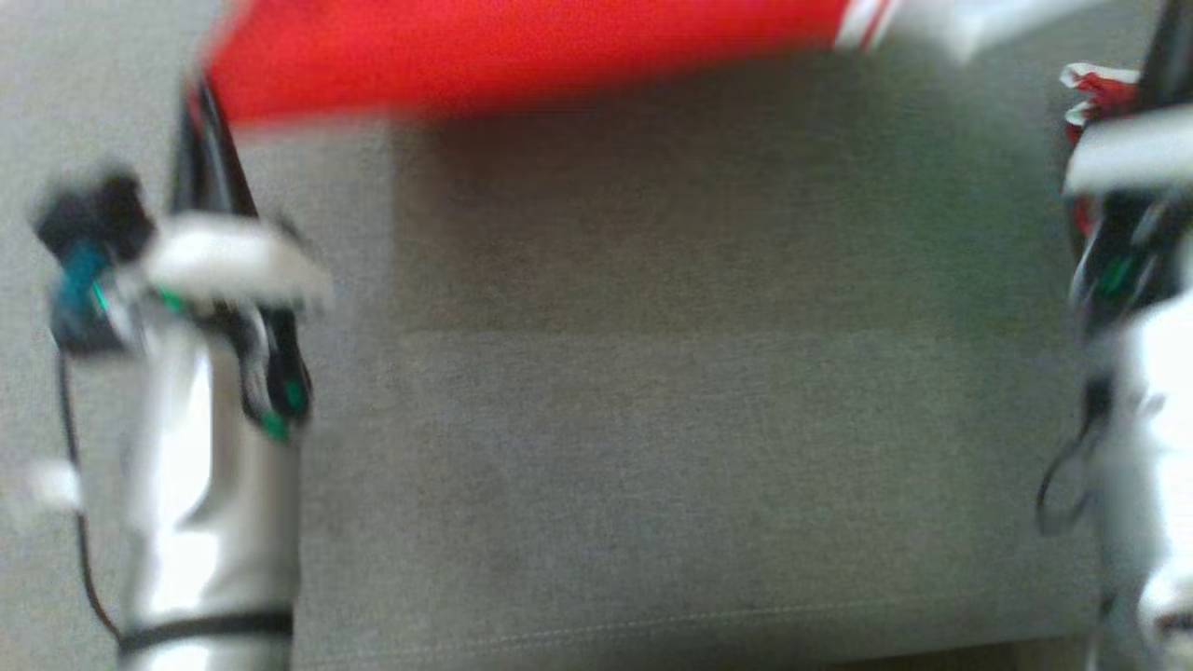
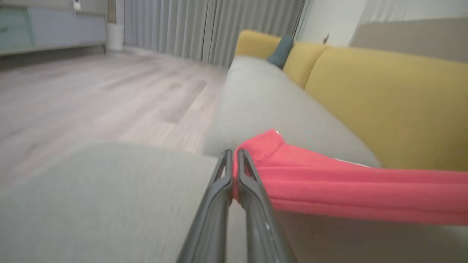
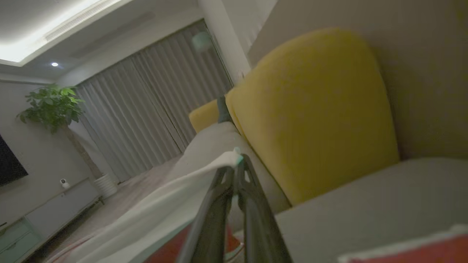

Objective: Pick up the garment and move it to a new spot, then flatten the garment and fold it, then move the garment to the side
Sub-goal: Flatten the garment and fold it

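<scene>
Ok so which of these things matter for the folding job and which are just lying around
Job: red garment, left gripper and right gripper pinching it, grey sofa seat.
Lying about: yellow back cushion, potted plant, curtains.

Grey fabric sofa seat point(image 1: 671, 447), yellow back cushions point(image 2: 387, 106) standing along its rear, dark teal pillow point(image 2: 280, 51) wedged between.

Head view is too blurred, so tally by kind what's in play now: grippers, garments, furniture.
Grippers: 2, the left gripper and the right gripper, each shut on cloth
Garments: 1, the red and white garment, held between them
Furniture: 1, the sofa, grey seat, yellow back
Total: 4
</scene>
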Available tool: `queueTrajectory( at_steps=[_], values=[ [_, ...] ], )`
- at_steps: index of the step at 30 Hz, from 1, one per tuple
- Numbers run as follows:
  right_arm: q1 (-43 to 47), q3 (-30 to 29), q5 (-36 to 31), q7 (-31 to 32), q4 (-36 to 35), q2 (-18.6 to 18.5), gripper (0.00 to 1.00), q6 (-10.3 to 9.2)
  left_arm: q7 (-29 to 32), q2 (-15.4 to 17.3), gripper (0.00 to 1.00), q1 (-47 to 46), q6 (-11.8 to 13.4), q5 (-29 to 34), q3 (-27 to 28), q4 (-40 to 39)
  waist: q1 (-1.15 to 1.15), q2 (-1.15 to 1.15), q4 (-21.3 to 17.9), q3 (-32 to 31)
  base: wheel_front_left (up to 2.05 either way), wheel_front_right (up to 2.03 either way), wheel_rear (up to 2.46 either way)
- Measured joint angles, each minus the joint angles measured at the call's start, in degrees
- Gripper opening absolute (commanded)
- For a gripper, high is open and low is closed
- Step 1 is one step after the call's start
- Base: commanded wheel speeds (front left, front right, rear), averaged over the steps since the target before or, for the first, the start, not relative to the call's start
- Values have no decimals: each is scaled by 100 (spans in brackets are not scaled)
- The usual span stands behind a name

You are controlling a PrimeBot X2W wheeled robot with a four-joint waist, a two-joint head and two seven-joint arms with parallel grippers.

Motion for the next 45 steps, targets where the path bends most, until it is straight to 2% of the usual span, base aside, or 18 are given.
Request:
queueTrajectory(
  at_steps=[4, 10, 19, 22, 26, 31, 35, 43, 44, 45],
  values=[
    [1162, 263, 339, 1, -122, 114, 0, 0, 0, -44, 0, 982, 16, -186, 12, 30, 0, 0, -114, -100, 0, 0, 0],
    [2413, 723, 636, 1, -533, 157, 0, 0, 1, -24, 0, 1965, 292, -907, -100, 8, 0, 0, -272, -375, 0, 0, 0],
    [3829, 996, 816, 108, -817, 58, 0, 0, 2, 59, 0, 3597, 765, -1295, -708, -646, -1, 0, -427, -1016, 0, 0, 0],
    [4005, 977, 871, 152, -976, 56, 0, 0, 2, 82, 0, 3822, 787, -1299, -834, -772, -1, 0, -439, -1065, 0, 0, 0],
    [3879, 1011, 915, 212, -1187, 56, 0, 0, 3, 116, 0, 3667, 699, -1185, -1012, -872, -1, 0, -373, -906, 0, 0, 0],
    [3038, 1066, 921, 208, -1149, -11, 0, 0, 3, 116, 0, 2679, 486, -851, -1084, -639, -1, 0, -250, -587, 0, 0, 0],
    [2196, 1180, 838, 208, -770, -56, 0, 0, 1, 111, 0, 1828, 408, -669, -1141, -265, -1, 0, -157, -314, 0, 0, 0],
    [1050, 1369, 733, 185, 365, -120, 0, 0, 1, 100, 0, 897, 171, -249, -1301, 750, -1, 0, -40, 161, 0, 0, 0],
    [969, 1374, 713, 149, 493, -118, 29, 0, 1, 96, 0, 795, 155, -247, -1301, 806, 0, 0, -25, 206, 0, 0, 0],
    [902, 1378, 713, 137, 612, -113, 86, 0, 1, 96, 0, 708, 153, -229, -1300, 833, 0, 0, -10, 243, 0, 0, 0]
  ],
)
